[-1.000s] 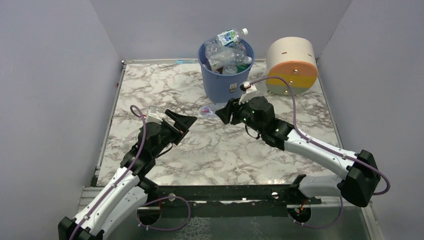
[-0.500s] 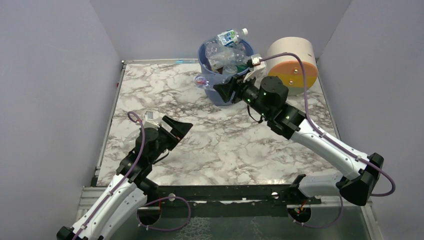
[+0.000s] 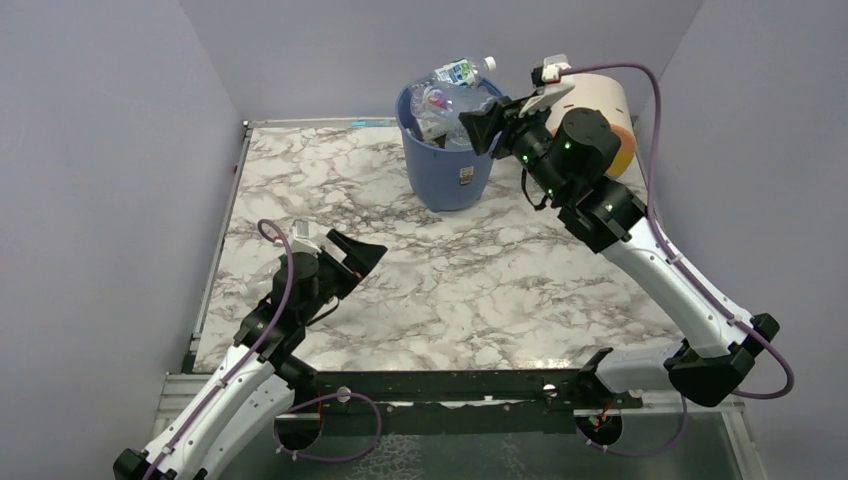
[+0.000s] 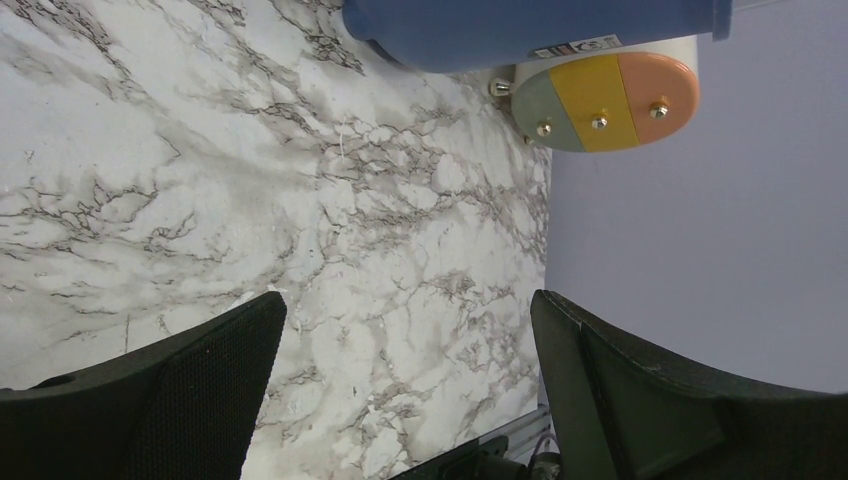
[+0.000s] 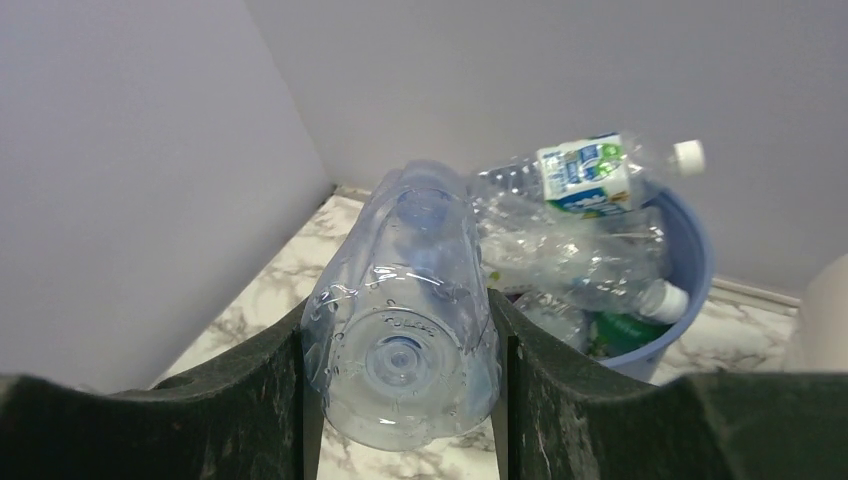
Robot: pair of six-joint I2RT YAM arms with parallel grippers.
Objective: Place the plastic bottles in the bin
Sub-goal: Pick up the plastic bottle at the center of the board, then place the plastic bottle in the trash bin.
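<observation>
Drop-off step, by our reading: the right hand [image 3: 483, 118] is closed on a clear bottle [image 5: 400, 310], gripping it across the body near its base, with the neck pointing away toward the bin [image 3: 440, 175]. The bin stands at 12 o'clock on the tabletop [image 3: 450, 290]. The hand hangs well above rim height, still in front of the bin. The bin is heaped above its rim. A labelled bottle with a white cap [image 3: 462, 72] lies across the top, jutting past the rim toward 1 o'clock. Next move, as we judge it: carry the held bottle a little further over the middle of the heap, then let go low, since a drop onto that pile could roll off or knock the top bottle out. Room is tight at the back, with the wall close behind the bin and a cream drum [image 4: 600, 95] just beside it at 3 o'clock, behind the right arm. Toward 6 o'clock the marble lies open for pulling back. The left hand [image 3: 355, 248] is at 8 o'clock, jaws spread wide, holding nothing, well apart from the bin.
</observation>
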